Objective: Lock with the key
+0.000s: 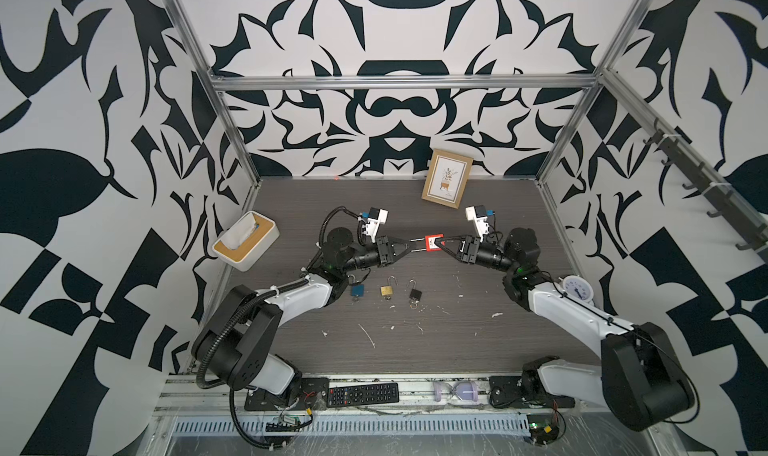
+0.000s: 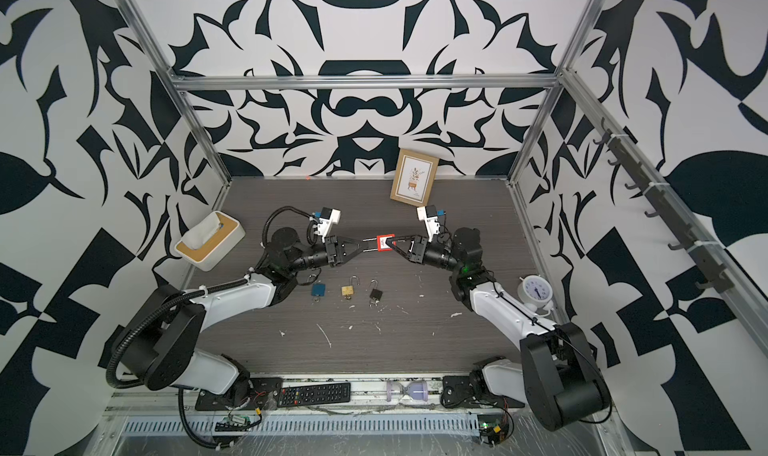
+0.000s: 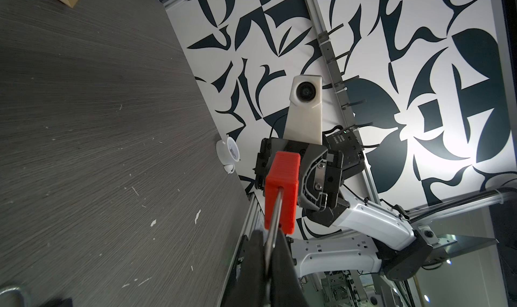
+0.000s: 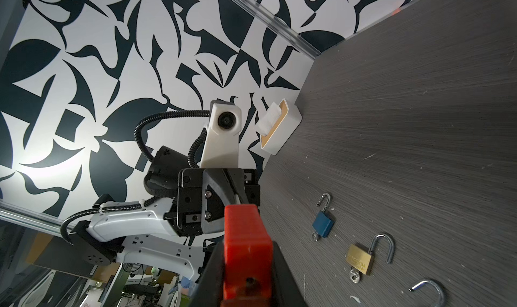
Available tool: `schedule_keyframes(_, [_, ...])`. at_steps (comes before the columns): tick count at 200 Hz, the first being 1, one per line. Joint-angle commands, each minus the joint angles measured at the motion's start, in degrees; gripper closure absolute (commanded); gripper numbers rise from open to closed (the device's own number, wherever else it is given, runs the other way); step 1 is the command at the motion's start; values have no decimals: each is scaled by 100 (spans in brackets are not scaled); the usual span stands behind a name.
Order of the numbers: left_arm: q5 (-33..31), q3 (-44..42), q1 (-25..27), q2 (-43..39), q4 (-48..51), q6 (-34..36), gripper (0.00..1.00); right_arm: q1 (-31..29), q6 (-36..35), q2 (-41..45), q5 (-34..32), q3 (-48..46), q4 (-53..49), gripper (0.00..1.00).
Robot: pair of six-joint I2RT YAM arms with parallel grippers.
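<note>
Two grippers meet over the middle of the table [image 1: 457, 341], and between them you have the red padlock [image 1: 433, 242], held up off the wood in both top views. Your left gripper [image 1: 417, 242] is closed tight on the padlock's thin metal shackle [image 3: 273, 224]; the left wrist view shows that rod running from between the dark fingers [image 3: 282, 266] straight into the end of the red body. Your right gripper [image 1: 441, 244] is clamped on the red body itself from the opposite side, its jaws only partly closed because the block sits between them. In the right wrist view the padlock's far end faces the camera with a small round hole in it, though it is too blurred for you to read more. Nearer to you on the table lie three more locks in a row, well apart from the held one: a blue padlock [image 1: 357, 289], a brass padlock [image 1: 387, 290] and a black padlock [image 1: 415, 294], all with their shackles swung open. A tissue box [image 1: 245, 240] stands by the left wall.
</note>
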State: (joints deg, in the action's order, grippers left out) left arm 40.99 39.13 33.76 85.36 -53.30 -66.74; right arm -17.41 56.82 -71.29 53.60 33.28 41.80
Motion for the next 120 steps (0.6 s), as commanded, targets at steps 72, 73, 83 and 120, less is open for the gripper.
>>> schedule_keyframes(72, [267, 516, 494, 125, -138, 183, 100, -922, -627, -191, -487, 334, -300, 100])
schedule_keyframes(73, [268, 525, 493, 128, -138, 185, 100, -927, -614, -209, -489, 331, -285, 100])
schedule_keyframes(83, [275, 561, 487, 164, -90, 222, 100, -999, -406, -407, -504, 254, 37, 100])
schedule_keyframes(120, [409, 683, 368, 262, 189, 324, 100, -954, 472, -993, -675, -40, 1416, 100])
